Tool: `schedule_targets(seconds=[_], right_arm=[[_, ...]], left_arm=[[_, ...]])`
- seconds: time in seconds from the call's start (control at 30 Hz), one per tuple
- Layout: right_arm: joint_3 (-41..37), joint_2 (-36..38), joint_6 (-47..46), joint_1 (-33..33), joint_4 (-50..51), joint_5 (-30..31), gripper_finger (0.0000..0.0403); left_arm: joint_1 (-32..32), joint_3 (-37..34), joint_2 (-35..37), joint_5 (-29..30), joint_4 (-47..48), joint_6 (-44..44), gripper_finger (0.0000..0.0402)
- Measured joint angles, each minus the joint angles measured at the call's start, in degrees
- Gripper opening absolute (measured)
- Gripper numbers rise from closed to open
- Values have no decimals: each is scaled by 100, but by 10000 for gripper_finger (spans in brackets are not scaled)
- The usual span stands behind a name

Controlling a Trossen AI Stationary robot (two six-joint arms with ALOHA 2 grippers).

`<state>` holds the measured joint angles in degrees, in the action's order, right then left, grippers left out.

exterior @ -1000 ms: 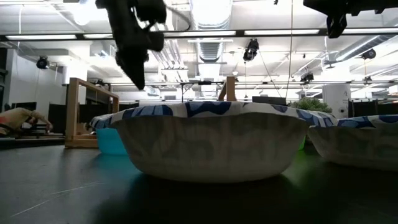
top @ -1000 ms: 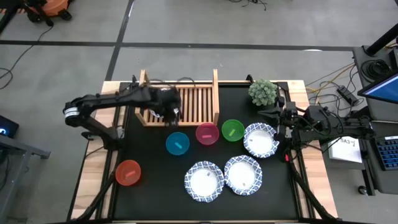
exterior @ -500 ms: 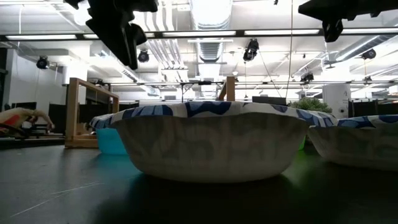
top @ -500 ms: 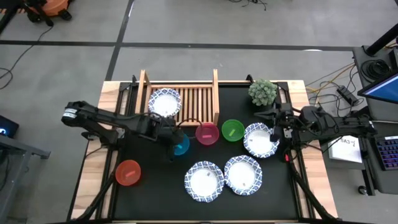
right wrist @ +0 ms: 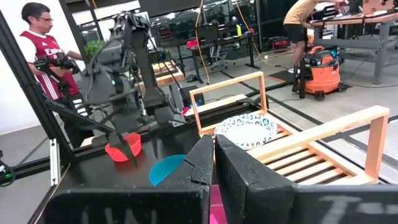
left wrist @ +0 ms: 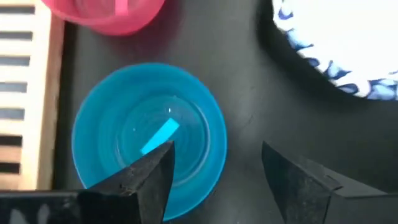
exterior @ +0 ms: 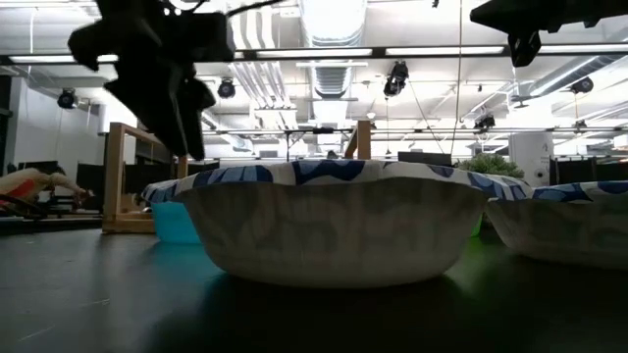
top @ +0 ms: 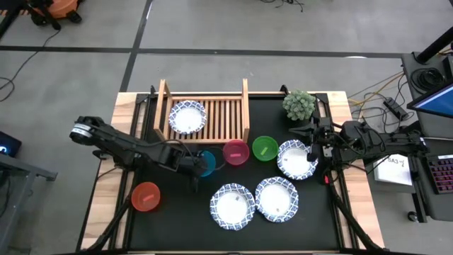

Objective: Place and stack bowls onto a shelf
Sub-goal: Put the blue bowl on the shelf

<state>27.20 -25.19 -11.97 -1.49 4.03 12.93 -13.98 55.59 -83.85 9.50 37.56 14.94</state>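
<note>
Left gripper (top: 192, 171) spread wide, empty, hovering at the blue bowl (top: 204, 163); high view: one patterned bowl (top: 187, 117) sits on the shelf (top: 225, 117) at its left end, three others on the table, red bowl (top: 146, 196) near left. Right gripper (top: 312, 146) pinched shut, empty, above a patterned bowl (top: 296, 159). Low view: patterned bowl (exterior: 329, 221) fills the foreground. Left wrist view: fingers (left wrist: 149, 177) straddle the blue bowl's rim. Right wrist view: shelf beyond the closed fingers.

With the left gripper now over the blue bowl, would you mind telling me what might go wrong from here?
The left gripper hangs open with one finger over the blue bowl and one outside, so a rim pinch may tip the light bowl. The pink bowl sits close and could be nudged. On the shelf, the white bowl fills the left end.
</note>
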Motion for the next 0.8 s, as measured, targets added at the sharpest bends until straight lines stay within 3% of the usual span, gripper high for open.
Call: schedule_targets(seconds=[0.5, 0.8], right_arm=[[0, -2, -2, -1, 0, 4, 9], [0, -4, -2, 0, 3, 6, 9]], left_arm=[[-312, -358, -41, 188, -526, 257, 204], [-285, -747, -495, 201, -1174, 128, 184]])
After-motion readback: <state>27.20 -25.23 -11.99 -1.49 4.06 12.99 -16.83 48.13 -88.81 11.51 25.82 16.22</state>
